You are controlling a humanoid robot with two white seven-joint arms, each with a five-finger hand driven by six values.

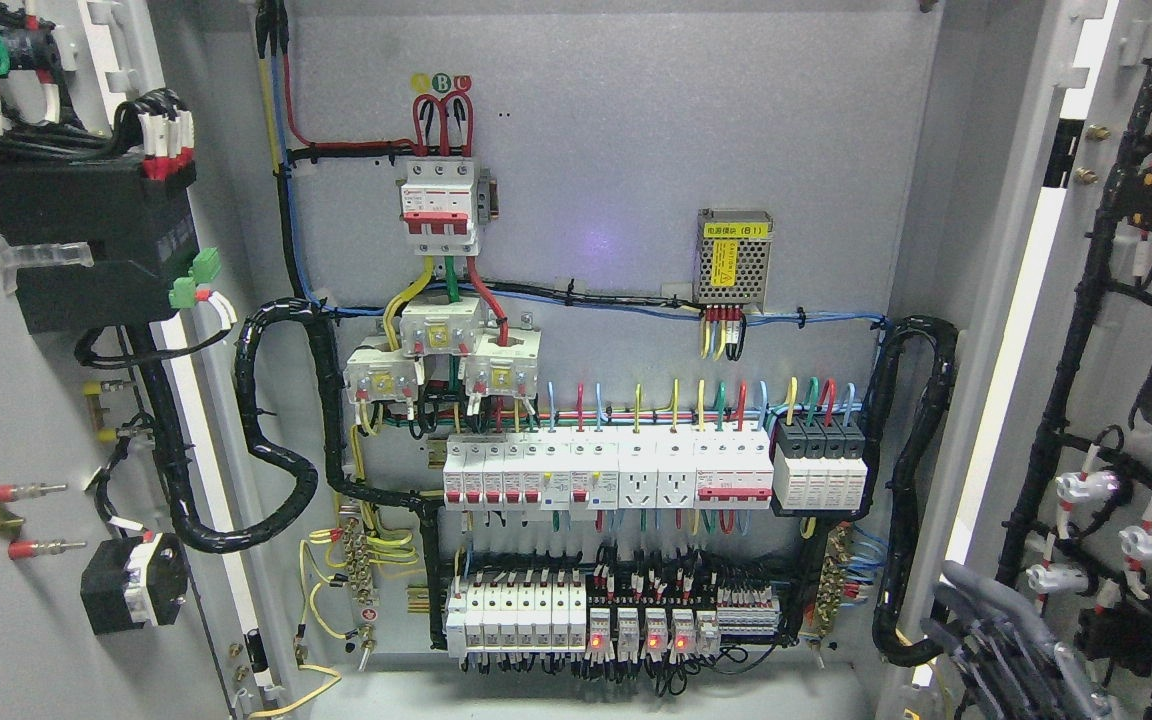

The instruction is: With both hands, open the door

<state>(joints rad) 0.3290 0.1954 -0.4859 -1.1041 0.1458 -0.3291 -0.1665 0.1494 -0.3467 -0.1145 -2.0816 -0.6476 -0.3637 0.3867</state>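
Both cabinet doors stand swung wide: the left door (26, 420) far off to the left of the hand, the right door (1116, 350) directly above and behind it. The right hand (1011, 650) shows at the lower right, against the right door's inner edge; whether its fingers are spread or curled cannot be told. The left hand is not visible. The opening step appears complete; next, withdraw the hand clear of the wiring (916, 480).

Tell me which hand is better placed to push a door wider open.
The right hand. It shows at the lower right, against the inner side of the right door. The left hand is not in view, so the left door has no hand near it.
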